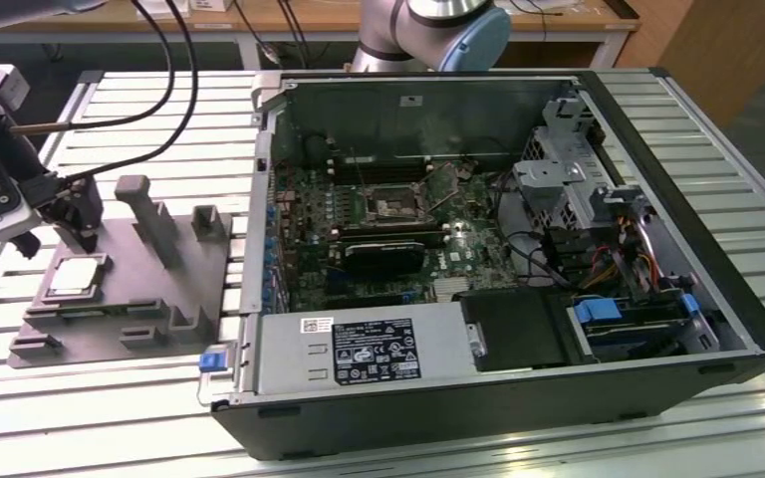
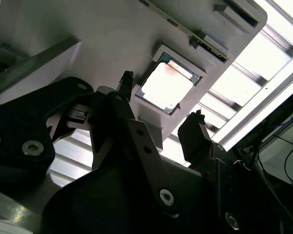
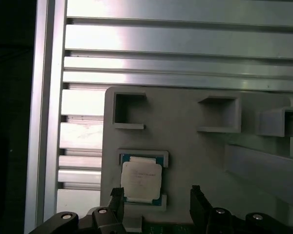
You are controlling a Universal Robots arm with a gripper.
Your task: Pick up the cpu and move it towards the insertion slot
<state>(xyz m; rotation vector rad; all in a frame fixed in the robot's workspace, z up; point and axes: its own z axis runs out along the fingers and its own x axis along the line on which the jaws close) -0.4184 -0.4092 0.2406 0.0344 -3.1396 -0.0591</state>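
The cpu (image 1: 75,276) is a small silvery square chip lying flat in a recess of the grey plastic fixture (image 1: 143,299), at the exterior view's left. My gripper (image 1: 84,234) hangs just above and behind it, open, holding nothing. In both wrist views the two black fingertips (image 3: 117,194) stand apart on either side of the cpu (image 3: 141,181) (image 2: 167,85) without touching it. The insertion slot (image 1: 393,206) is a shiny-framed square socket on the green board inside the open computer case, well off toward the exterior view's right.
Grey upright posts (image 1: 150,214) rise from the fixture beside the gripper. The open computer case (image 1: 489,398) has a tall left wall (image 1: 266,179) between fixture and board. Cables (image 1: 156,90) trail from the arm. Everything rests on a slatted aluminium table (image 1: 91,408).
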